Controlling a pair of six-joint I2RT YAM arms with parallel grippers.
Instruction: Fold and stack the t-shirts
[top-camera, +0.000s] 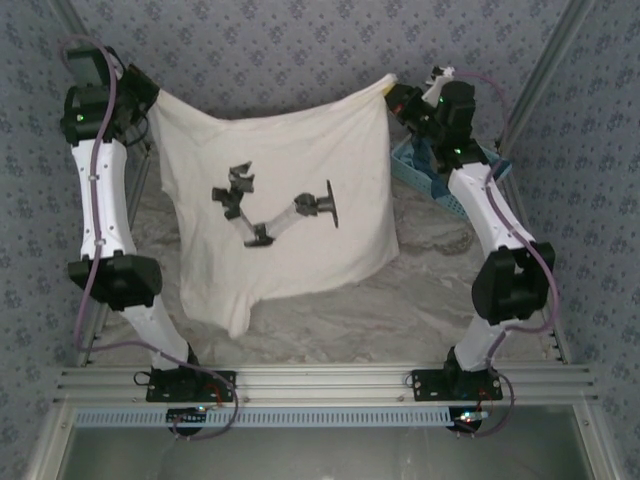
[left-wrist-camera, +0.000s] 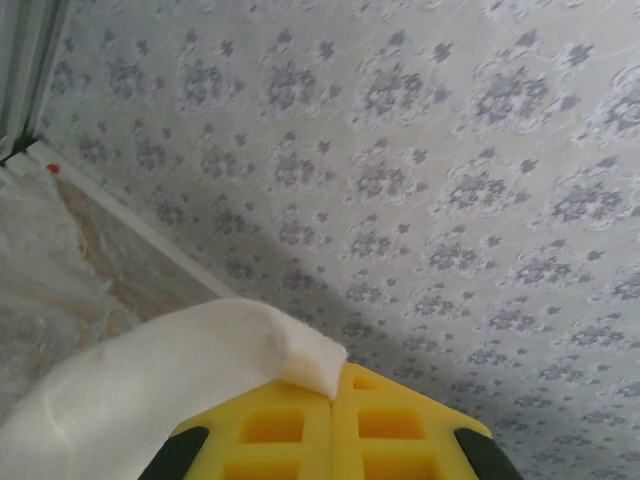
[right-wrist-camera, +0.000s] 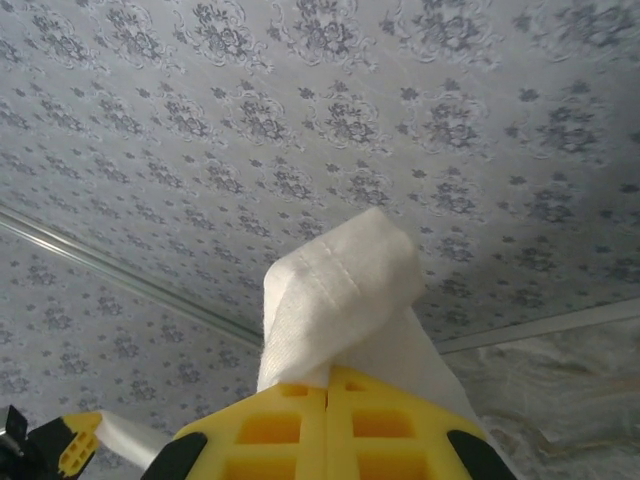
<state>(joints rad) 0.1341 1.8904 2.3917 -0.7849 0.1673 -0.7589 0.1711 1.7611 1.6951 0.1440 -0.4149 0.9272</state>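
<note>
Holding the t-shirt (top-camera: 300, 140) spread as a sheet in the air between the left arm (top-camera: 100, 190) and the right arm (top-camera: 490, 215), above the counter (top-camera: 430, 290); the left jaws are pressed together on one upper corner of the cloth at the far left; the right jaws pinch the opposite upper corner at the far right, near the light-blue basket (top-camera: 425, 172); in each wrist view a fold of white fabric stands out above the closed yellow fingertips (left-wrist-camera: 310, 400). The top edge sags a little between the two grips, and the lower hem hangs unevenly, lowest at its left end; whether it touches the counter cannot be told from above. The step in hand appears to be laying the garment flat for folding; done well, both pinches hold firm, the arms descend level and together, the hem lands first, and the cloth is drawn out smooth, clear of the basket.
</note>
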